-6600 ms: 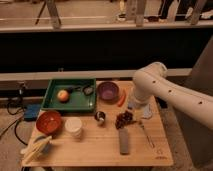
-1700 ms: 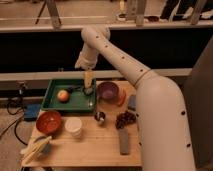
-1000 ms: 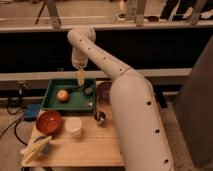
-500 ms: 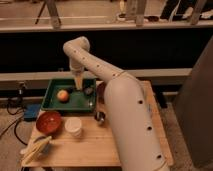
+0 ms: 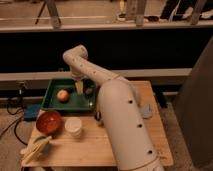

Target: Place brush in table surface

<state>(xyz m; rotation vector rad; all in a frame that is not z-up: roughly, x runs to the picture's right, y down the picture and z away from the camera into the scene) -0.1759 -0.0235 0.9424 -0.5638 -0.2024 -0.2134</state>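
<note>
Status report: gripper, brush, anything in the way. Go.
Gripper low over the green tray, beside the orange fruit. Brush apparently in tray, not yet on tabletop. Arm hides much of the right side.

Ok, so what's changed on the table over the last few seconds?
The arm swung from right to left, and the gripper now hangs low over the green tray, beside the orange fruit. The fruit, red bowl and white cup stayed put.

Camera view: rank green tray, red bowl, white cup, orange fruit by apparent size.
1. green tray
2. red bowl
3. white cup
4. orange fruit
The gripper hangs over the tray, right of the fruit.
</note>
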